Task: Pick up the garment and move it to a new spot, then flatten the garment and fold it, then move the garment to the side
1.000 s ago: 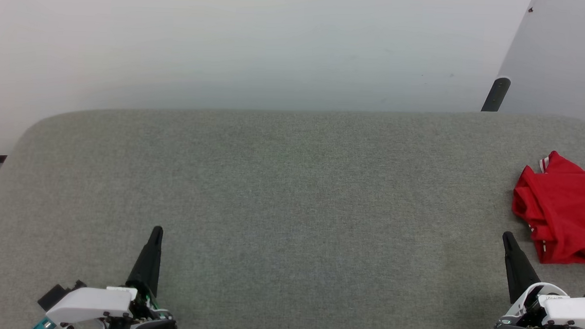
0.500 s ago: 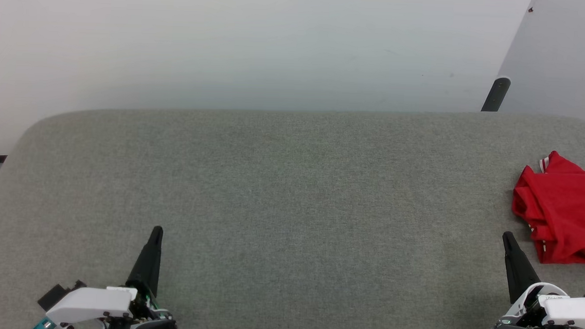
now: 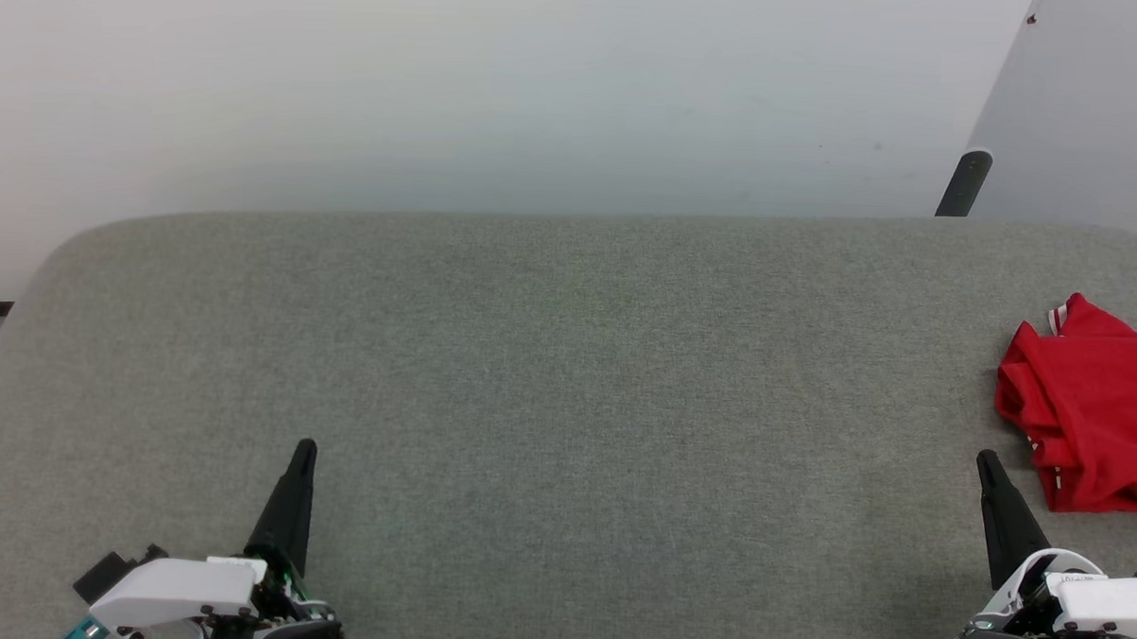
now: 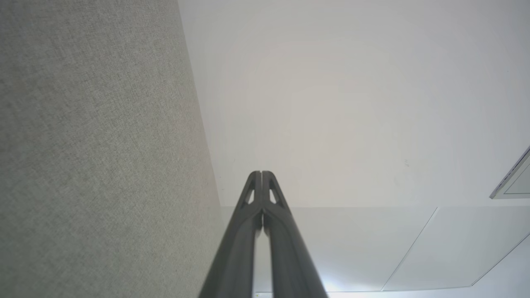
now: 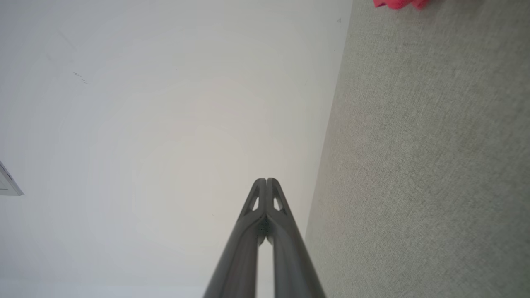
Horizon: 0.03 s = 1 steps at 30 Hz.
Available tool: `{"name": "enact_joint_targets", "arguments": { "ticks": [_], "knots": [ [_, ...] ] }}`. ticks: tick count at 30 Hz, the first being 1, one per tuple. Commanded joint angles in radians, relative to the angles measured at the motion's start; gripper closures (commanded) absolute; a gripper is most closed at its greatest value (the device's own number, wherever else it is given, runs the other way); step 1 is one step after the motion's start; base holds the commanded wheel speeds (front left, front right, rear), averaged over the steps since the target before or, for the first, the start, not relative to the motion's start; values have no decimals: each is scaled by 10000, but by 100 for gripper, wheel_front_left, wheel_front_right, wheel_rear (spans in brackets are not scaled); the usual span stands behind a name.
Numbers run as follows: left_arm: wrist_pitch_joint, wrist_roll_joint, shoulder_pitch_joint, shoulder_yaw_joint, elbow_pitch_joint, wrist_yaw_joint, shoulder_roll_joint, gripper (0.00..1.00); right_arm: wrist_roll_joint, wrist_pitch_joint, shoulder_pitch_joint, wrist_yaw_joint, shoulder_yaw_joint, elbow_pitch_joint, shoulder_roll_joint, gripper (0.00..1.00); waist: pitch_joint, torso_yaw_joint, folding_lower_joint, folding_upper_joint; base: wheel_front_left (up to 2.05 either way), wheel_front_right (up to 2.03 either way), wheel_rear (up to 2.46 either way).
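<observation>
The garment point(image 3: 1095, 414) is a red bundle with a strip of white-and-red trim at its upper left corner. It lies bunched at the far right of the grey fabric table point(image 3: 567, 357), partly cut off by the head view's edge. A sliver of the garment point(image 5: 397, 3) also shows at the top of the right wrist view. My right gripper point(image 3: 985, 459) is shut and empty, its tip a short way left of the garment's lower corner and not touching it. My left gripper point(image 3: 306, 447) rests shut and empty at the lower left, far from the garment. Both pairs of fingers are pressed together in the left wrist view point(image 4: 261, 174) and the right wrist view point(image 5: 266, 181).
A pale wall stands behind the table's far edge. A dark post point(image 3: 963, 182) and a leaning white panel point(image 3: 1086, 111) stand at the back right. The table's corner at the far left is rounded point(image 3: 70, 245).
</observation>
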<state>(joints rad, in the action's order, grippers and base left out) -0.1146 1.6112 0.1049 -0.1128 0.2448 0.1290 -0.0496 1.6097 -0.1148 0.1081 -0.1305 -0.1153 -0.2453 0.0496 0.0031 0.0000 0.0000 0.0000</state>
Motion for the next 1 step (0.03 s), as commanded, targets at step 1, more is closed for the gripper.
{"name": "enact_joint_targets", "arguments": {
  "ticks": [1],
  "knots": [
    [-24, 35, 81, -21, 10, 32, 5, 100, 61, -15, 26, -4, 10, 0, -20, 100, 0, 0, 0, 0, 0, 0, 0]
  ]
}}
